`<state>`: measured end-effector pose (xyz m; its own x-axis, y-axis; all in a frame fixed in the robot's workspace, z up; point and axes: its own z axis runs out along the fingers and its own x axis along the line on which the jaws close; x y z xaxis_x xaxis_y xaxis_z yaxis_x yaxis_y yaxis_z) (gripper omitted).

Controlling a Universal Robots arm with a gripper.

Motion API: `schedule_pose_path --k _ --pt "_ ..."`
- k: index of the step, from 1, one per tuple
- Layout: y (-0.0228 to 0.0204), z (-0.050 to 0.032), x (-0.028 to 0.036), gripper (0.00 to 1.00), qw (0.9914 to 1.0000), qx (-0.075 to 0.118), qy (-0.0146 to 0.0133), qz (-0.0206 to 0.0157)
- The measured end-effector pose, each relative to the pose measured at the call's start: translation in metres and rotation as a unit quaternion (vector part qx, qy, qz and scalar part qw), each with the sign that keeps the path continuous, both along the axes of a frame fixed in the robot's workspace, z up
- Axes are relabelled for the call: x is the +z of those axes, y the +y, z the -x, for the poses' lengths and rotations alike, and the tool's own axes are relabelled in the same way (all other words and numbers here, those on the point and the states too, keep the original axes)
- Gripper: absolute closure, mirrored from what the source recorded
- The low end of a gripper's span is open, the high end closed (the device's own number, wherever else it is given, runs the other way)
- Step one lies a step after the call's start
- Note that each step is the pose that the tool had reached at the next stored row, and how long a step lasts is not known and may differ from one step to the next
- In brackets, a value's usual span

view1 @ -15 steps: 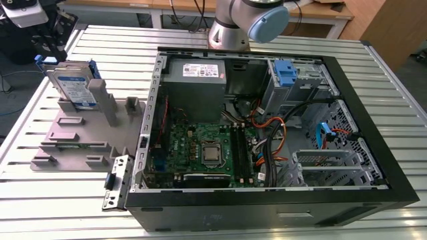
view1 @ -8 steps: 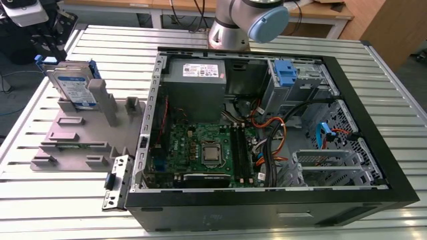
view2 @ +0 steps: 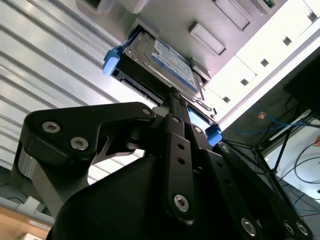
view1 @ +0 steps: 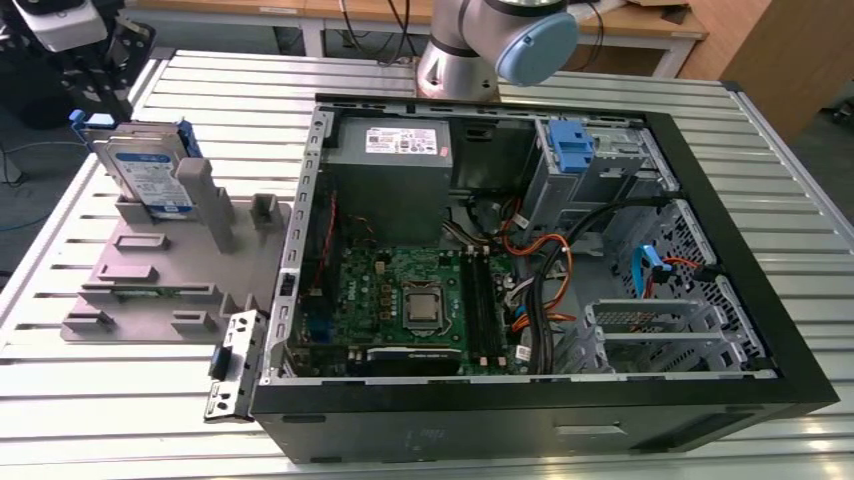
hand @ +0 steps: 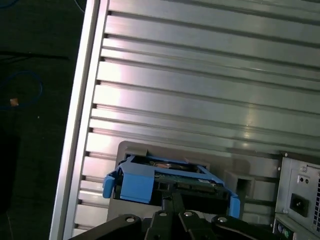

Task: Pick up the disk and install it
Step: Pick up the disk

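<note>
The disk stands on edge in the grey holder on the worktop, to the exterior view's left of the open computer case, with the gripper poised just above its upper edge. In the second wrist view the fingers look pressed together, their tips at the disk's blue rail frame; I cannot tell whether they touch it. The first wrist view lays out that upper edge end to end, while the exterior view shows the labelled face.

The arm stands upright at its base, with its wrist out at the exterior view's left. In both wrist views the gripper points away from the camera, its fingers drawn narrowly together.
</note>
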<state>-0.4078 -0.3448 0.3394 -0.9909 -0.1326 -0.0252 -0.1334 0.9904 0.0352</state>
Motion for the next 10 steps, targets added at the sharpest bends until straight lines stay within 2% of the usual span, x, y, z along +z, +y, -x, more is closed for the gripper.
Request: schedule_pose_path --k 2,5,8,10 --pt "0.0000 0.0000 -0.0001 0.89 0.99984 0.018 0.0000 0.0000" --pt "0.0000 0.0000 -0.0002 0.89 0.99897 0.045 0.0000 0.0000" --pt "0.0000 0.0000 -0.0003 0.89 0.99738 0.072 0.0000 0.0000" --pt "0.0000 0.0000 -0.0004 0.89 0.99584 0.091 0.0000 0.0000"
